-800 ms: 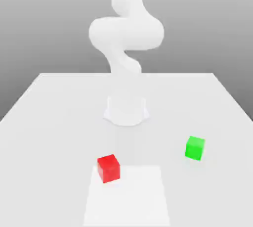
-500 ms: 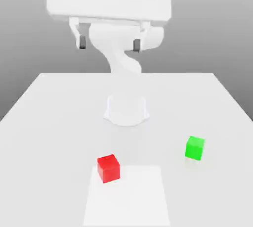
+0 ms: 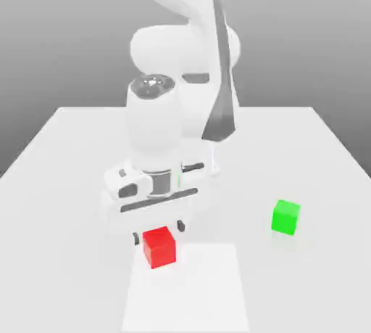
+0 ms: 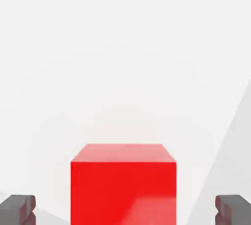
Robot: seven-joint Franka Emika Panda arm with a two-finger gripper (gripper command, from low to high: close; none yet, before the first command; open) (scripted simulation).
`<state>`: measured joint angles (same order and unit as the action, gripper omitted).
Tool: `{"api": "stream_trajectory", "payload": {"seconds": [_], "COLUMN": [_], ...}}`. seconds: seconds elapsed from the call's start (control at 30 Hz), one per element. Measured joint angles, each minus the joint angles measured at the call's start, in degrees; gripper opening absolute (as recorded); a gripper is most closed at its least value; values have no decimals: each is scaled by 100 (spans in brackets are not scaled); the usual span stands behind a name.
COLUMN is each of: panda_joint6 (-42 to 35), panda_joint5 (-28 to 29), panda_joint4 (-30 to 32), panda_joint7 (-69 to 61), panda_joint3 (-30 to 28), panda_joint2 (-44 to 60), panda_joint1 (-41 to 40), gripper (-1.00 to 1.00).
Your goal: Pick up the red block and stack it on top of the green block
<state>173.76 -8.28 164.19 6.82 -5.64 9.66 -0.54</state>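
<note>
At the near corner of the pale square's far edge, on the exterior view's left, sits the red block [image 3: 159, 248], flat on the table [image 3: 326, 273], with part of it over the pale square [image 3: 188, 292]. And here's the gripper [image 3: 158, 232] right down at it, fingers [image 4: 18, 210] spread wide, one on either side, a gap showing on both flanks in the hand view. Nothing pinched! This is the pick-up step, I'd say, right at the brink of the grasp. The call now: get the pads level with the block's sides, squeeze evenly, then lift straight up. Close too high and it could slip or tip. Out towards the exterior view's right, well apart, waits the green block [image 3: 286, 217], upright on the table, its top bare for the stacking to come. As for containers, neither block is in one; both sit out in the open.
</note>
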Motion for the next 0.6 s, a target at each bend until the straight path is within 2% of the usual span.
{"api": "stream_trajectory", "payload": {"seconds": [0.03,0.27,0.5,0.6], "panda_joint6": [108,96,-1017,-1331], "panda_joint5": [-78,-44,923,826], "panda_joint4": [-19,-16,182,268], "panda_joint7": [-57,-31,661,702], "panda_joint3": [113,132,-194,140], "panda_joint2": [129,121,-1204,-1611], "panda_joint1": [-94,-123,-77,353], "gripper": [-100,-100,-100,-100]}}
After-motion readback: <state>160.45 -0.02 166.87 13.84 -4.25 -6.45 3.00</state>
